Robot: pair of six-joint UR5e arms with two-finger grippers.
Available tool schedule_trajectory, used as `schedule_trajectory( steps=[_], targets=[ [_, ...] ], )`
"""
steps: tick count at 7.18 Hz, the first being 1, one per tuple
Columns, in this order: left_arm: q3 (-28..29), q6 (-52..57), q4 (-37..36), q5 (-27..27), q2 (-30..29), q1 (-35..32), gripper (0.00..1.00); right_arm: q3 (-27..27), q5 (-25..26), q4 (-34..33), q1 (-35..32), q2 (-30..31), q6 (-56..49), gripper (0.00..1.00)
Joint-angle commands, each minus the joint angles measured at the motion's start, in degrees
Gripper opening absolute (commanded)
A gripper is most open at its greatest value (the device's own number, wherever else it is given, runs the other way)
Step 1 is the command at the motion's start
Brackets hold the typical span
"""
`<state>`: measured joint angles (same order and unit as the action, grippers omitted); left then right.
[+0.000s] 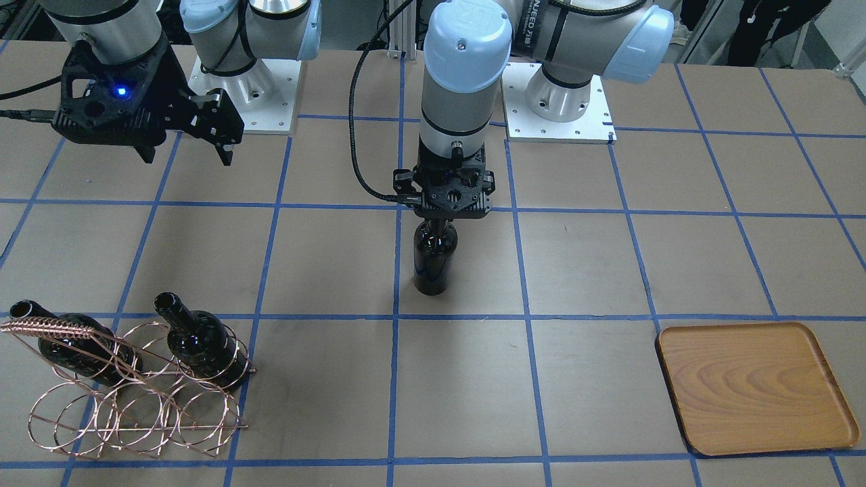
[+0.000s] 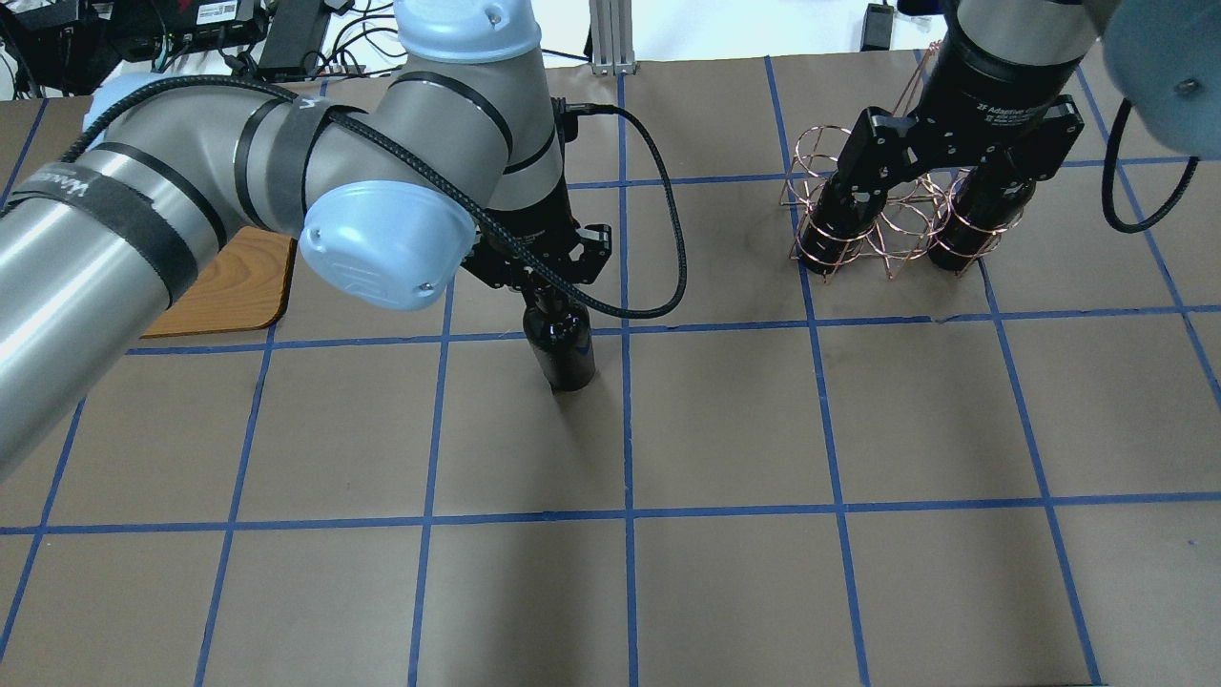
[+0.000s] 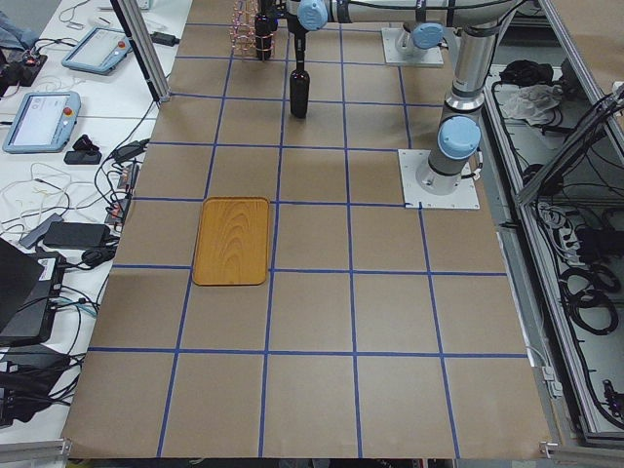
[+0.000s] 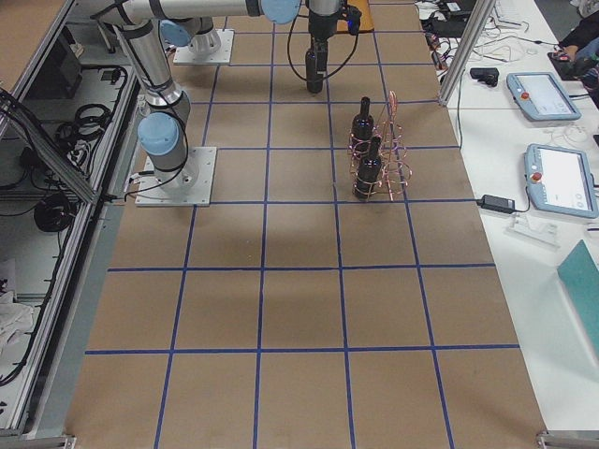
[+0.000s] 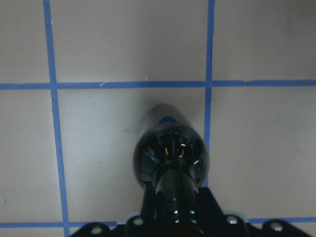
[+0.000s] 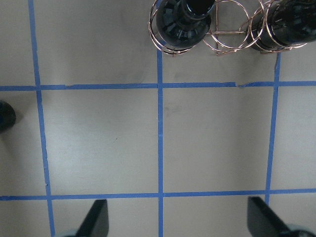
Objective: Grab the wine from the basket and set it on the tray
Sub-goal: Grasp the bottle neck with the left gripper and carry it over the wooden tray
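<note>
The wine bottle [image 1: 434, 260] is glossy black glass with no label, round-shouldered and long in the neck. It stands upright near the middle of the table, beside a crossing of blue lines. I cannot tell whether its base touches the surface. The left gripper [image 1: 443, 220] points straight down over it, its fingers closed narrowly around the neck.

At the robot's right end sits the basket [image 1: 135, 399], thin copper-coloured wire bent into rows of round rings, with a twisted handle [image 1: 47, 329] along the top. Two more black bottles [image 1: 203, 345] [image 1: 74, 341] lean in its upper rings, necks tilted up. The right gripper [image 6: 178, 219] hangs above the table on the robot's side of the basket, its fingers spread wide, holding and touching nothing.

At the robot's left end, well apart from the held bottle, lies the tray [image 1: 754, 385]: flat pale brown wood with swirling grain, rounded corners and a low rim.

The table [image 1: 595, 270] is covered in matt brown sheet, marked into squares by blue tape. A black braided cable [image 1: 355, 135] loops off the left wrist. Along the far side runs a white bench with handheld control pendants [image 3: 39, 117] and loose cords.
</note>
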<state>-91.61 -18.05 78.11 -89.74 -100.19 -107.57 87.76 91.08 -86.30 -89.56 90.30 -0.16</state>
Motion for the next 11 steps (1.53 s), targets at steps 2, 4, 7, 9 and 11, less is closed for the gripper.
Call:
schedule_trajectory(
  steps=[2,4,7,9,11],
  targets=[
    [2.2,13.2,1.1,-3.4,3.2,10.9,0.06,0.1,0.1,0.7,0.0,0.1,0.0,1.0],
    [4.8,25.4,2.4,0.8,3.3,25.8,0.07,0.1,0.1,0.7,0.0,0.2,0.0,1.0],
    [7.1,44.2,2.6,0.8,0.4,40.1,0.07,0.1,0.2,0.6,0.0,0.1,0.0,1.0],
    [12.0,52.1,0.2,-0.2,-2.8,44.9,0.07,0.0,0.1,0.6,0.0,0.1,0.0,1.0],
    [15.2,58.5,-0.1,-1.5,-5.8,46.9,0.07,0.1,0.2,0.6,0.0,0.2,0.6,1.0]
  ],
)
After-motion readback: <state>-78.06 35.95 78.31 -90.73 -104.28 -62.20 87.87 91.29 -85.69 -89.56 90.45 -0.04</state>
